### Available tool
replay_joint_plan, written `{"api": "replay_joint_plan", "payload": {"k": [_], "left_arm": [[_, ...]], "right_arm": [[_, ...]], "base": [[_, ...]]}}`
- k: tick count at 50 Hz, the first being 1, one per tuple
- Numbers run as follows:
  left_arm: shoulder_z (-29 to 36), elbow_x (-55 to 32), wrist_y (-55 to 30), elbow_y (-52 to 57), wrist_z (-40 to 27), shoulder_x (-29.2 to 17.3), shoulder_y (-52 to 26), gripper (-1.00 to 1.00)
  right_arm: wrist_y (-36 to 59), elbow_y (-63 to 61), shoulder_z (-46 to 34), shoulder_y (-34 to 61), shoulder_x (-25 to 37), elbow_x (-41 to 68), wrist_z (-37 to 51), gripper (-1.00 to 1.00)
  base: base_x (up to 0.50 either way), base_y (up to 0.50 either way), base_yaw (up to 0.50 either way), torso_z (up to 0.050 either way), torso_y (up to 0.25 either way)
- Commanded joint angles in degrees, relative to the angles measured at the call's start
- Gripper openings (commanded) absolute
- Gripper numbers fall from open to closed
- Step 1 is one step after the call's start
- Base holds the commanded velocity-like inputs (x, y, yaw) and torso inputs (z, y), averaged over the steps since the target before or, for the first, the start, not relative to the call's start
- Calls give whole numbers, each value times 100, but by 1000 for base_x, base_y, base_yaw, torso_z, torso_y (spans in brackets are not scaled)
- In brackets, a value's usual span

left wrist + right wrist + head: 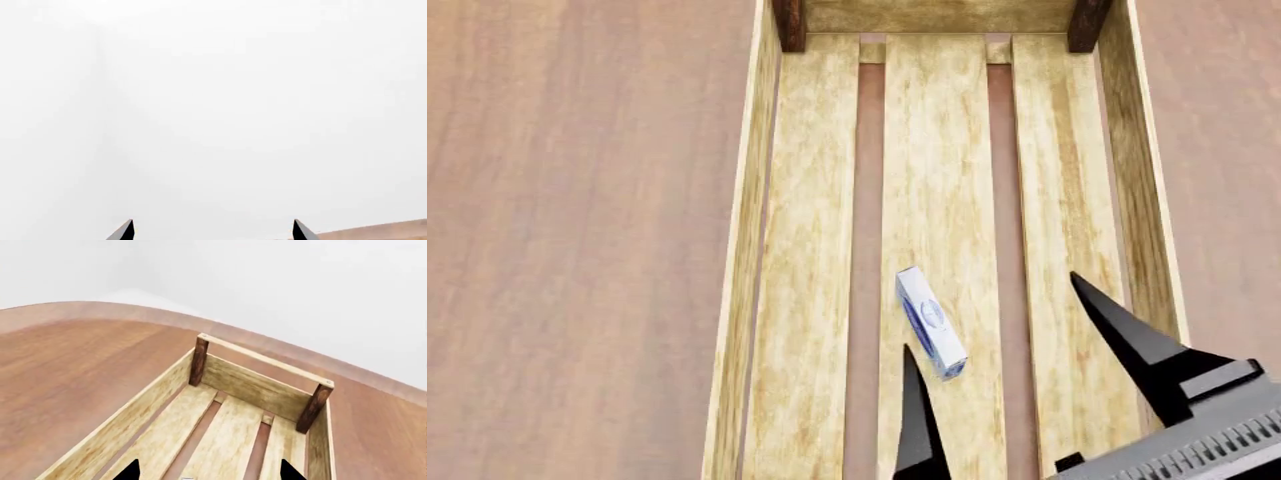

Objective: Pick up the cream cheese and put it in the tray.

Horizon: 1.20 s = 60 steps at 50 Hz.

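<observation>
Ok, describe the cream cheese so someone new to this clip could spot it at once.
Start at the slatted wooden tray filling the head view. On its middle slat, just ahead of the open right gripper, lies the cream cheese. It is a small white box with a blue logo, the only item in the tray.

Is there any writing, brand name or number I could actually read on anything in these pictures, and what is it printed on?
No text can be read.
The cream cheese: a blue oval logo on its white face, too small and blurred to make out any letters.
The tray, the table and the right gripper: no writing, labels or numbers visible.
</observation>
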Motion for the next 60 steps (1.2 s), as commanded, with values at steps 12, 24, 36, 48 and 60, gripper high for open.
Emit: {"api": "replay_joint_plan", "payload": {"k": [12,24,36,48,60], "left_arm": [[-1404,869,210,663,3428,2722,-15,100],[-1719,789,841,663,3415,2723,294,100],[-1866,807,1200,663,3338,2723,423,100],[-1850,752,1115,663,3407,2723,257,100],[-1943,684,732,663,3441,2723,-107,100]], "right_arm": [[-517,-364,-1978,2014,989,663,1324,100],[-1813,-367,-5910,5091,1857,520,2168,100],[-3368,-362,-12593,10516,1113,60,3661,100],[-3852,-204,-13437,11209,855,119,3856,100],[-4056,103,-13422,11462,1587,308,3292,100]], "base": [[0,0,0,0,0],[0,0,0,0,0],[0,0,0,0,0],[0,0,0,0,0],[0,0,0,0,0]]}}
